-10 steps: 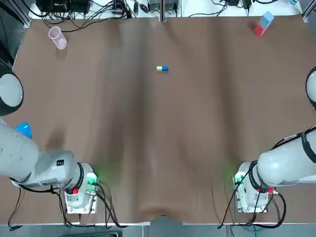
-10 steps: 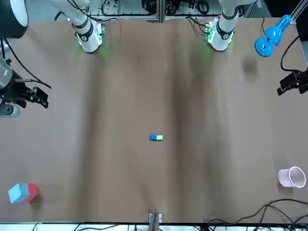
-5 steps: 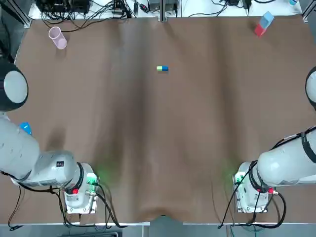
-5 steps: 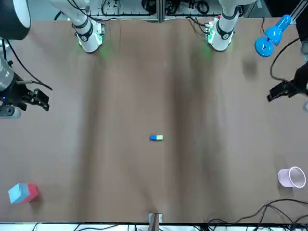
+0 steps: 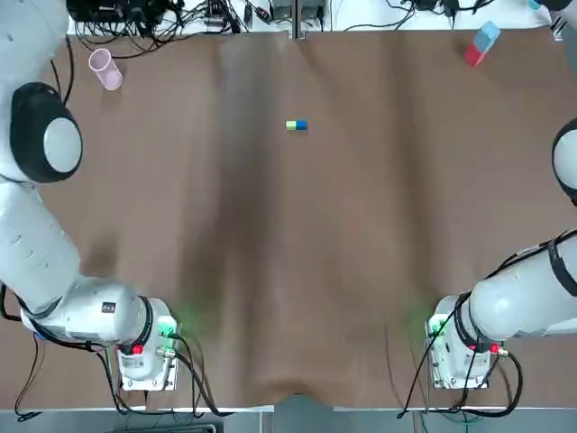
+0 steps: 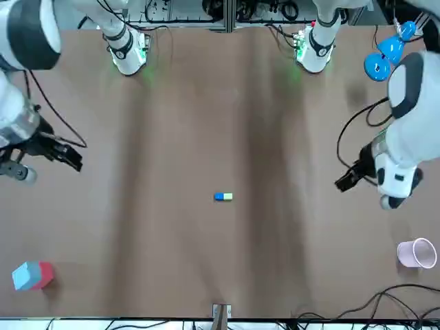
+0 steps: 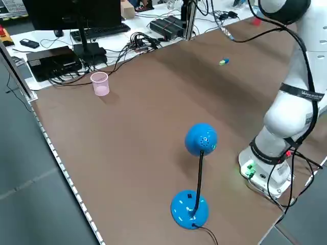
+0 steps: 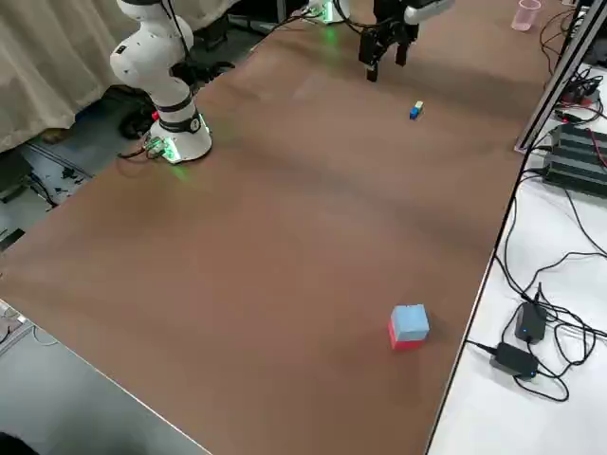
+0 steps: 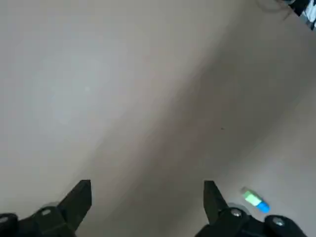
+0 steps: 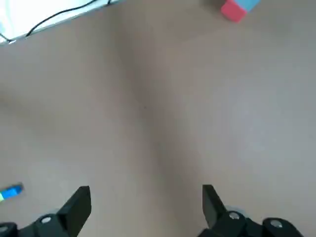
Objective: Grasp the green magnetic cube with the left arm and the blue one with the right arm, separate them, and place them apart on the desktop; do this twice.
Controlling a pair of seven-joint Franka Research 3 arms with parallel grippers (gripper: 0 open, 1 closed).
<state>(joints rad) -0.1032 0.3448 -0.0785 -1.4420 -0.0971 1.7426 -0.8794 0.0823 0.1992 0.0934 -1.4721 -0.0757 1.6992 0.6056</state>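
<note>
The green cube [image 5: 291,125] and the blue cube [image 5: 301,126] lie joined as one small bar on the brown table, toward its far middle. In the front view my left gripper [image 6: 346,182] hangs at the picture's right and my right gripper [image 6: 72,159] at its left, each well off to its own side of the cube pair [image 6: 223,197]. Both are open and hold nothing. The left wrist view has the pair [image 9: 256,201] just beyond one finger [image 9: 210,195]. In the right wrist view the blue end [image 10: 11,191] and a bit of the green peek in at the edge.
A pink cup [image 5: 105,69] stands at the far left corner. A red and blue block [image 5: 480,43] rests at the far right corner. A blue lamp on a stand [image 7: 200,139] rises near the left arm's base. Cables run along the table's far edge.
Both arms have swung in from the table's sides toward the cubes, the left one much farther. The joined cubes have not moved.
</note>
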